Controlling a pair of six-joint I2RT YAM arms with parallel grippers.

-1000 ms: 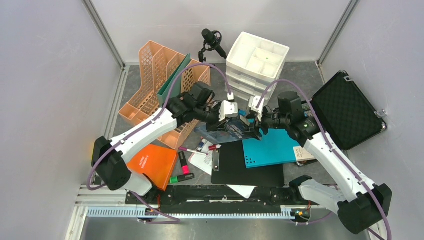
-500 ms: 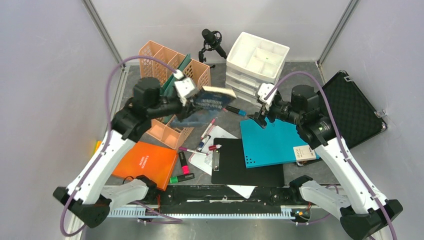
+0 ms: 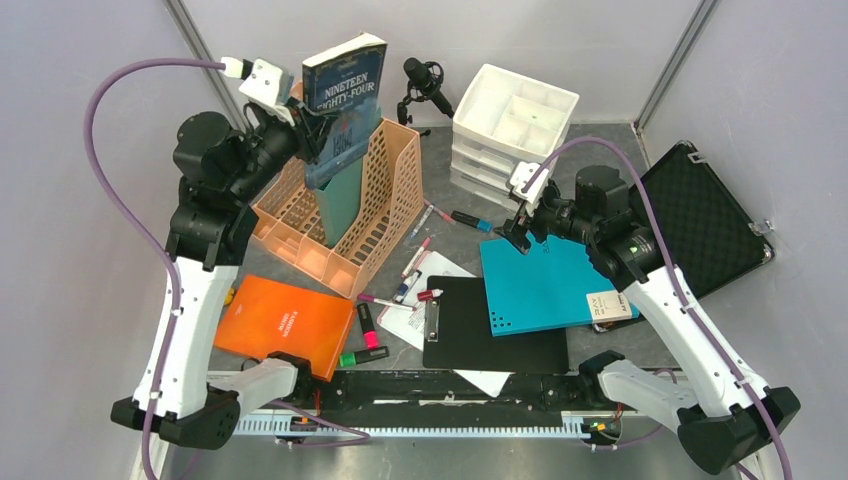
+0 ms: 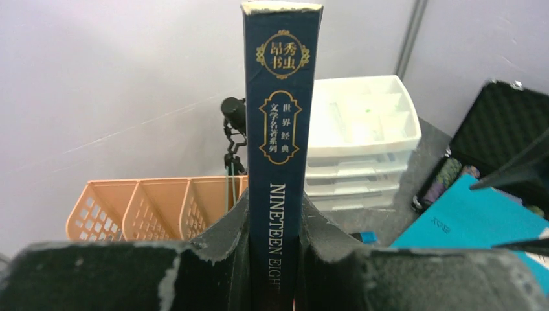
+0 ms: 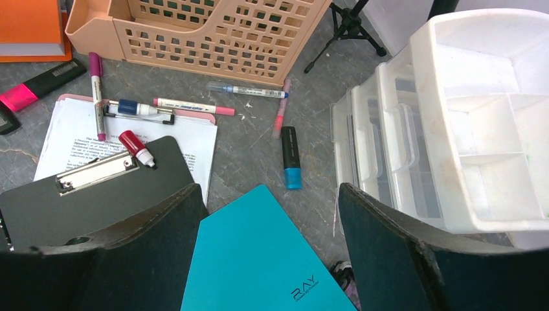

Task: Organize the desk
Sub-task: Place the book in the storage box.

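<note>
My left gripper [image 3: 312,128] is shut on a dark blue book [image 3: 345,95] titled Nineteen Eighty-Four and holds it upright, high above the peach file rack [image 3: 375,215]. In the left wrist view the book's spine [image 4: 283,129] stands clamped between my fingers. My right gripper [image 3: 517,234] is open and empty, hovering over the corner of a teal notebook [image 3: 545,285] that lies on the dark grey desk [image 3: 600,160]. The notebook also shows between the right fingers in the right wrist view [image 5: 259,259].
A white drawer unit [image 3: 512,125] and a small microphone stand [image 3: 425,85] stand at the back. An open black foam-lined case [image 3: 700,220] lies at the right. A black clipboard [image 3: 490,330], papers, several pens and markers [image 3: 415,260], and an orange notebook [image 3: 285,325] lie near the front.
My left arm has swung left and up, lifting the book from the desk's middle to high over the file rack and turning it upright. My right gripper opened wider and drew back slightly.
</note>
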